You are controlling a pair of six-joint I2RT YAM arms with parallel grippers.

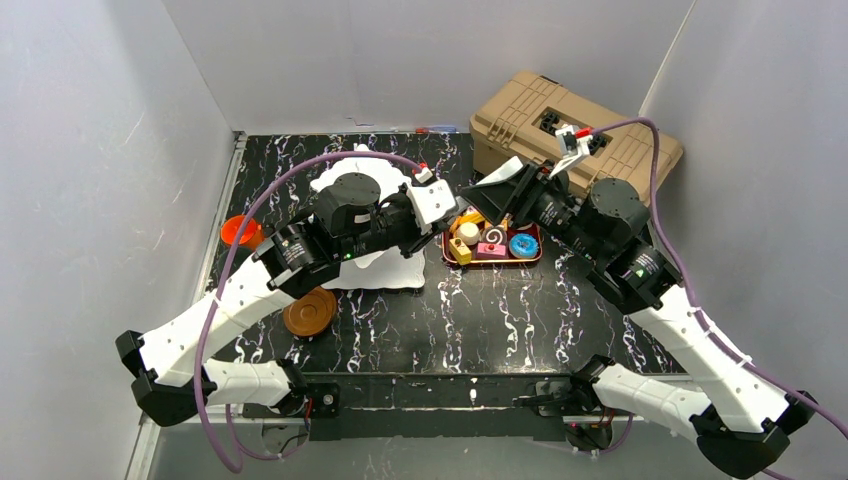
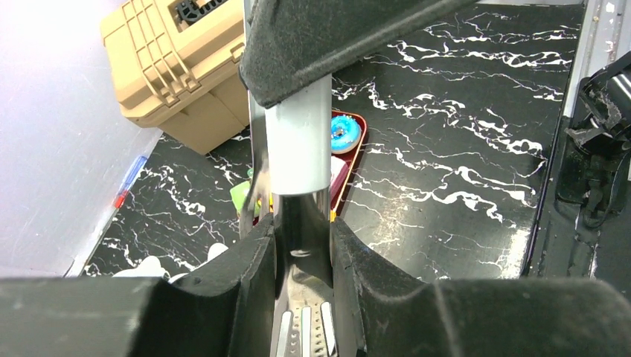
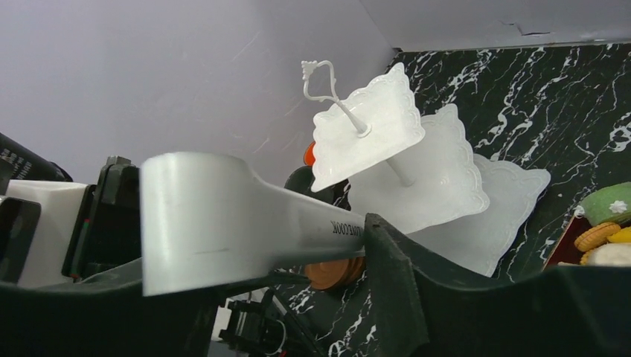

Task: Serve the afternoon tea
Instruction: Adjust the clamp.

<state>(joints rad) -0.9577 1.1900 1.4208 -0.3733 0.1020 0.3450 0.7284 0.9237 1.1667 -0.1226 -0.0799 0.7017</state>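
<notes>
Clamping tongs (image 2: pixel 298 149) in left jaws; right jaws around other end.

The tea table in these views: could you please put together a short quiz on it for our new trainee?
1. True or false: the blue donut lies on the red tray.
2. What does the left end effector grip? A. the tongs; B. an orange cup; C. a brown saucer.
3. How many tiers does the white stand have?

Key: 1 true; 2 A; 3 three.
</notes>
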